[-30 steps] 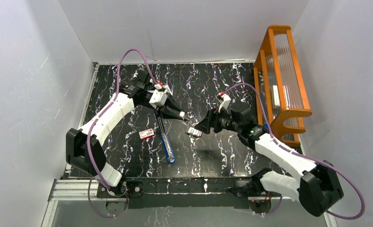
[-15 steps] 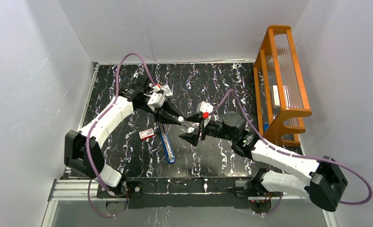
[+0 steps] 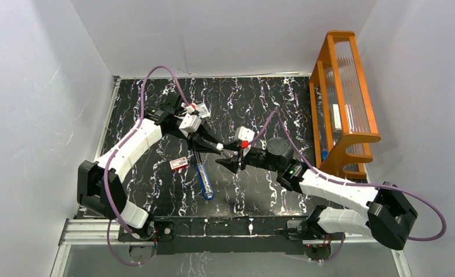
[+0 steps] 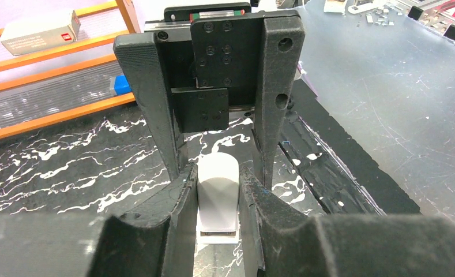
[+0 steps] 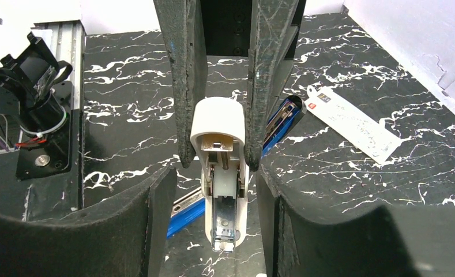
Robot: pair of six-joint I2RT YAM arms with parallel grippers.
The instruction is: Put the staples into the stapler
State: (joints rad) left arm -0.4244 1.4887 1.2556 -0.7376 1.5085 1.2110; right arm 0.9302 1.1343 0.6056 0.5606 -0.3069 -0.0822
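Note:
The blue stapler lies opened out flat on the black marble table, its black half pointing away from me. It shows again in the right wrist view as the blue stapler behind the fingers. My left gripper is shut on a small white round-ended piece with a silvery metal channel inside, held well above the table. My right gripper faces it, open, its fingers straddling the piece's free end with a gap on each side. In the left wrist view the white piece sits between my left gripper's fingers. No loose staples are in view.
A flat packet with a white-and-red label lies beside the stapler; in the top view the packet is left of it. An orange wooden rack stands along the right edge, holding a white box. White walls enclose the table.
My right arm has swung left until its gripper meets the left gripper's tip, and its fingers now straddle the white piece. The left arm has barely moved.

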